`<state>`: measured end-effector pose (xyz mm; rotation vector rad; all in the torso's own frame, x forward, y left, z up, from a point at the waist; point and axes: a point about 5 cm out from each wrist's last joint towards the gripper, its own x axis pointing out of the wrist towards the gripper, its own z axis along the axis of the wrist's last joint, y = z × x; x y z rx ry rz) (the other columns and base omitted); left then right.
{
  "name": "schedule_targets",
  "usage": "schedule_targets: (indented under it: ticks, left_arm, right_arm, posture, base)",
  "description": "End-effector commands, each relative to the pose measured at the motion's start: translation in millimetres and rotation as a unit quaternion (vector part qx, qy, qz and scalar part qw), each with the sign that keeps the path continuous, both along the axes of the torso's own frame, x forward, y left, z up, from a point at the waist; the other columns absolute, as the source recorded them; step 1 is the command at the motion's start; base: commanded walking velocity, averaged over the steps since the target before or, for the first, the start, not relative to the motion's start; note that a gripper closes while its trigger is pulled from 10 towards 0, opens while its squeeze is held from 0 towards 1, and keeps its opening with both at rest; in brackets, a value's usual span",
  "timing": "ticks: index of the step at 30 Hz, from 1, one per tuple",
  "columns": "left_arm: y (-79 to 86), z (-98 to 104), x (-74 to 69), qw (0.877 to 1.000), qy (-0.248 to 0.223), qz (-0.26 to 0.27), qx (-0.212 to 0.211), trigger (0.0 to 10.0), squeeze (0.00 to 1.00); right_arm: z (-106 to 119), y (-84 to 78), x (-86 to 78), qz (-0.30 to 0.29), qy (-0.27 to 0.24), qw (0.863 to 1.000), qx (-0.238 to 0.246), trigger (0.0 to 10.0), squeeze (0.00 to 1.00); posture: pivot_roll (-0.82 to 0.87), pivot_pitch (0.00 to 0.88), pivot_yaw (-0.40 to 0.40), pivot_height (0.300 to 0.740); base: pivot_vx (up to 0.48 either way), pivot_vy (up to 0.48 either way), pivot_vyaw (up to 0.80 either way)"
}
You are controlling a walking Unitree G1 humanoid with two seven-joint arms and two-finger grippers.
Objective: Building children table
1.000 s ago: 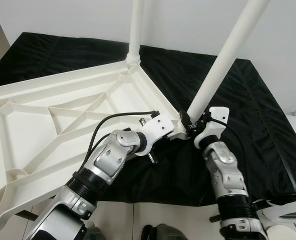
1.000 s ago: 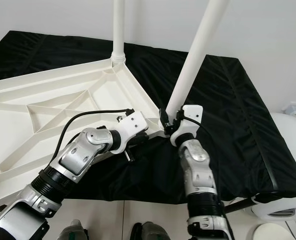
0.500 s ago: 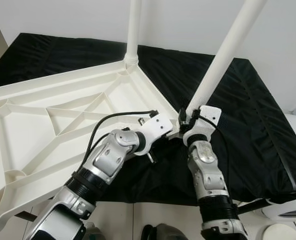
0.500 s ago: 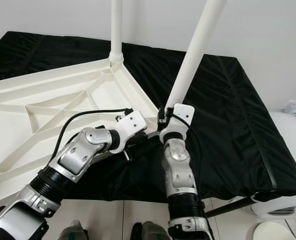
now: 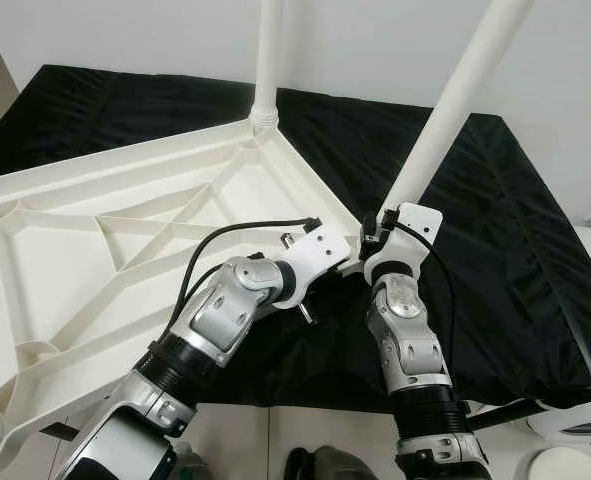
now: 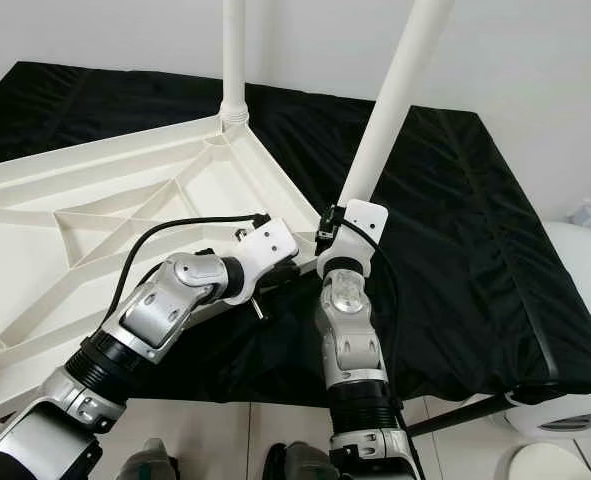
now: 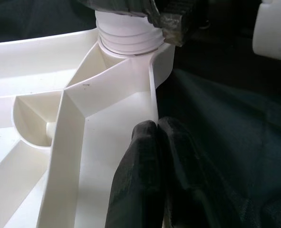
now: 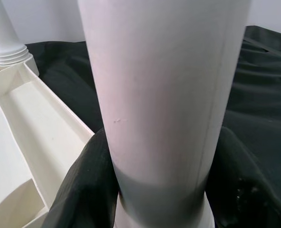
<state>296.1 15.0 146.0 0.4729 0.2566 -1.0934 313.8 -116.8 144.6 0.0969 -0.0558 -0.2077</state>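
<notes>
- one upturned tabletop (image 5: 125, 240) lies on the black cloth (image 5: 495, 200), ribs up, so legs can go in.
- i see my right gripper (image 8: 154, 190) clamped round the leg (image 5: 445, 120), steadying it in its corner socket.
- my left gripper (image 7: 152, 156) pinches the tabletop's rim, bracing it.

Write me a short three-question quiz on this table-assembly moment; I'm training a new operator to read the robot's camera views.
1. True or false: the right gripper is shut on the tilted table leg near its lower end.
2. What is the left gripper pinching? A) the black cloth B) the rim of the upturned white tabletop C) the upright leg
3. Fill in: the upright leg stands at the tabletop's ___ corner.

Key: 1 true; 2 B; 3 far.
</notes>
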Motion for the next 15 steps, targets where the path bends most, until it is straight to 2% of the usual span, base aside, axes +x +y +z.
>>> schedule_targets:
  ticks: [1, 10, 11, 12, 15]
  left_arm:
    - [-13.7, -5.9, -14.8, 0.998, 0.024, -0.056, 0.000, 10.0, 0.00]
    - [-13.7, -5.9, -14.4, 0.998, 0.024, -0.056, 0.001, 10.0, 0.00]
    - [-13.7, -5.6, -14.2, 0.998, 0.024, -0.055, 0.000, 10.0, 0.00]
    - [-13.3, -5.5, -14.1, 0.998, 0.024, -0.053, 0.000, 10.0, 0.00]
    - [-12.2, -6.0, -14.5, 0.998, 0.024, -0.051, 0.000, 10.0, 0.00]
  right_arm:
    - [1.6, -2.1, -3.9, -0.055, -0.005, 0.998, 0.012, 10.0, 0.00]
    - [-3.3, 7.7, -5.1, -0.041, 0.006, 0.999, 0.000, 10.0, 0.00]
    - [-3.8, 9.9, -4.5, -0.029, 0.006, 1.000, 0.008, 10.0, 0.86]
    - [-3.4, 11.5, -4.0, -0.015, 0.004, 1.000, 0.016, 10.0, 1.00]
    - [-2.1, 12.2, -3.8, -0.001, -0.002, 1.000, 0.024, 10.0, 1.00]
  posture:
    - [0.05, 0.055, -0.098, 0.740]
    - [0.05, 0.054, -0.100, 0.740]
    - [0.06, 0.054, -0.104, 0.740]
    - [0.06, 0.056, -0.105, 0.740]
    - [0.06, 0.057, -0.106, 0.740]
  base:
    - [0.000, 0.000, 0.00]
    - [0.000, 0.000, 0.00]
    - [0.000, 0.000, 0.00]
    - [0.000, 0.000, 0.00]
    - [0.000, 0.000, 0.00]
